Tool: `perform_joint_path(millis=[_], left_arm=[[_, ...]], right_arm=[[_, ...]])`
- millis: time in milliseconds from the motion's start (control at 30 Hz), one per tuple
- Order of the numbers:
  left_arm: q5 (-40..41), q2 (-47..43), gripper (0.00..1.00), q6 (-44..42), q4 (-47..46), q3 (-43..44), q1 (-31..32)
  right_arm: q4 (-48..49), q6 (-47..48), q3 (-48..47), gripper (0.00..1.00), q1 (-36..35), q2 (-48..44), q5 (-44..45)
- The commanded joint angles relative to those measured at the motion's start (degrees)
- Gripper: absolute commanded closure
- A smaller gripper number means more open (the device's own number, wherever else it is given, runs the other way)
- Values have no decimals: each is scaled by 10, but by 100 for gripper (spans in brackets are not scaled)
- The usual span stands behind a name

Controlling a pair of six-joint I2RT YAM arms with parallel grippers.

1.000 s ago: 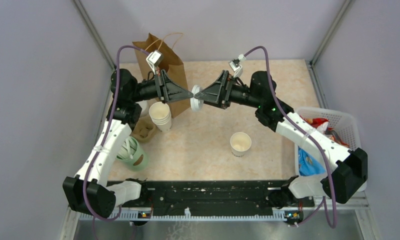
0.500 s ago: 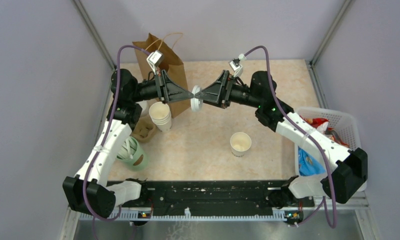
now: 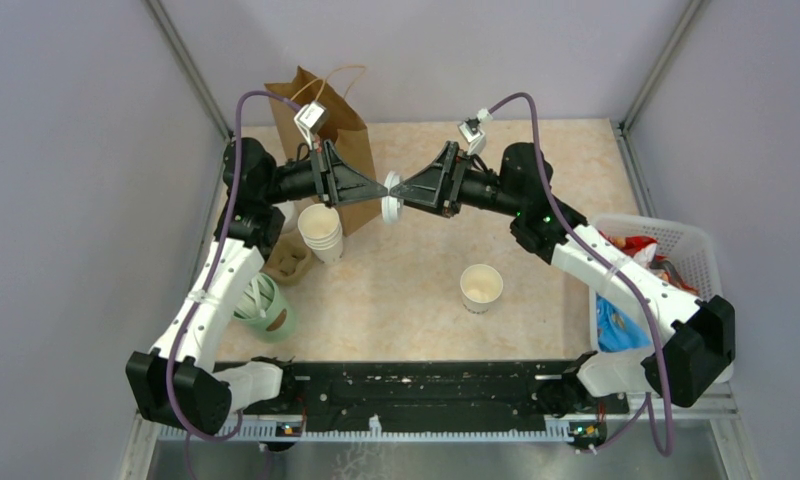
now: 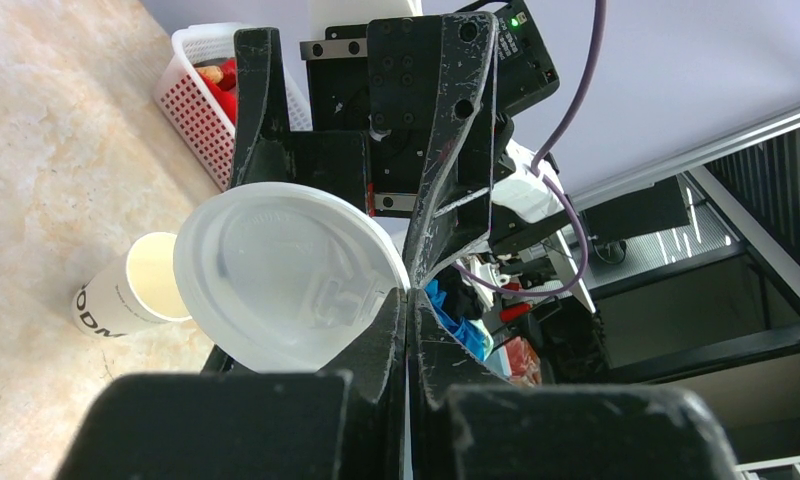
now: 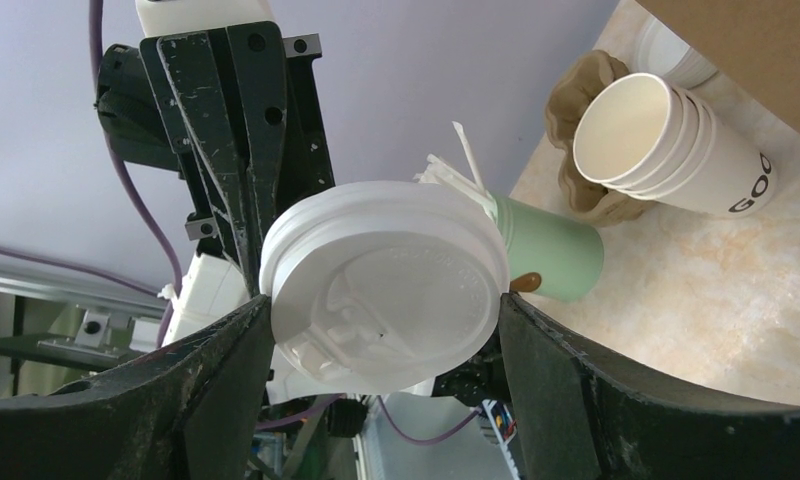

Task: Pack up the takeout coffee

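left gripper (image 4: 406,298) pinches the rim of the round white plastic lid (image 4: 286,275); right gripper (image 5: 386,310) stands wide astride it, perhaps touching. lidless cream paper cup (image 3: 481,287) stands well apart.

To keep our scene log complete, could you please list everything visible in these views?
paper bag: one, brown, upright, back left.
stacked cups: one stack, cream, before the bag.
single cup: one, cream, lidless, table centre.
lid: one, white, held between the grippers.
green cup: one, holding white sticks, near left.
cup carrier: one, brown, beside the stack.
basket: one, white, right edge, holding packets.
left gripper: shut on the lid's rim.
right gripper: open, fingers either side of lid.
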State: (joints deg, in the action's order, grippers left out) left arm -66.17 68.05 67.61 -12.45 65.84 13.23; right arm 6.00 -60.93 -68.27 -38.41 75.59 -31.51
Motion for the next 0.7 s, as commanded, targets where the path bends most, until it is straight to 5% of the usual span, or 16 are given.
perform_joint_path(millis=[0,300,667], left_arm=[[1,-2,98,-1,-27,-5,3],[2,-4,95,-3,-26,-5,3],[73,-25,23,-193,218,52,-4]], right_arm=[[24,-2,-2,24,-5,-4,-5],[17,-3,2,25,-5,-7,-3],[-190,96,12,26,19,-53,43]])
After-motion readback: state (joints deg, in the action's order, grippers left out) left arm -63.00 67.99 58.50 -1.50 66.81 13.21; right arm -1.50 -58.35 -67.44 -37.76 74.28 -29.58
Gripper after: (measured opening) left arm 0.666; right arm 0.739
